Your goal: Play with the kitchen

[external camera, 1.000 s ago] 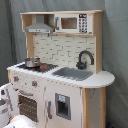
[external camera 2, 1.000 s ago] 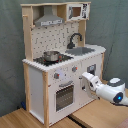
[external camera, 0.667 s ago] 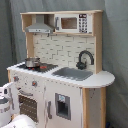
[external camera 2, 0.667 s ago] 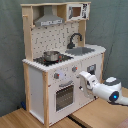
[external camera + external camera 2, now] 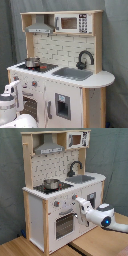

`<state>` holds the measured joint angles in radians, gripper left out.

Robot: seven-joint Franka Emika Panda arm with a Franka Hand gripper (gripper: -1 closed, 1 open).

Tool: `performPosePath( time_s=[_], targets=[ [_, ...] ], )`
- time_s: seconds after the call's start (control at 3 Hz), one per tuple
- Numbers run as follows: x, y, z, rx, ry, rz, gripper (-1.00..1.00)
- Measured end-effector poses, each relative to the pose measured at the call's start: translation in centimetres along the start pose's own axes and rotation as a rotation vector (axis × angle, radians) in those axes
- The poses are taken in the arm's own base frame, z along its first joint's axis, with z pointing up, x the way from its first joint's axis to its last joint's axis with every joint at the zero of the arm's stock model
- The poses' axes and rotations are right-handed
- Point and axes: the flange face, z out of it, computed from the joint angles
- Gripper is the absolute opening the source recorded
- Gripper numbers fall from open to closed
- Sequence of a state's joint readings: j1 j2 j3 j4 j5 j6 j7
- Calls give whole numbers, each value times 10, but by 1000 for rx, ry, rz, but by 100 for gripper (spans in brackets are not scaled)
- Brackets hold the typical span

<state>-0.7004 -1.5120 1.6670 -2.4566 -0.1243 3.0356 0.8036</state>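
The kitchen (image 5: 65,95) is a tall toy unit of white panels and light wood, seen in both exterior views. It has a grey hood (image 5: 40,25), a small microwave (image 5: 70,22), a black faucet (image 5: 85,57) and a grey sink (image 5: 75,73). A metal pot (image 5: 50,183) stands on the hob. In the second exterior view my gripper (image 5: 79,203) is right at the front panel, beside a knob (image 5: 73,198) and to the right of the oven door's handle. In the first exterior view my gripper (image 5: 16,85) is at the lower left, against the front of the kitchen.
The kitchen (image 5: 45,228) stands on a wooden table (image 5: 95,245) in front of a grey-green curtain (image 5: 115,153). My white arm (image 5: 107,220) reaches in from the second exterior view's right. A small cupboard door (image 5: 62,106) sits under the sink.
My gripper has moved closer to the kitchen's front, leftward in the second exterior view, towards the knob and the top of the oven door. The kitchen itself looks unchanged.
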Motion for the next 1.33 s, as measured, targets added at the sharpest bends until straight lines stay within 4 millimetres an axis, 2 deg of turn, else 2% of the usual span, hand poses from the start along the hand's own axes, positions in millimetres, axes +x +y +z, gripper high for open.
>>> performPosePath(
  time_s=[0.67,1.0,1.33],
  targets=[
    [3,-22,31,20,-21,118,100],
    [15,-32,-13,46,25,112,100],
    [11,-30,-39,34,29,99,100]
  ],
)
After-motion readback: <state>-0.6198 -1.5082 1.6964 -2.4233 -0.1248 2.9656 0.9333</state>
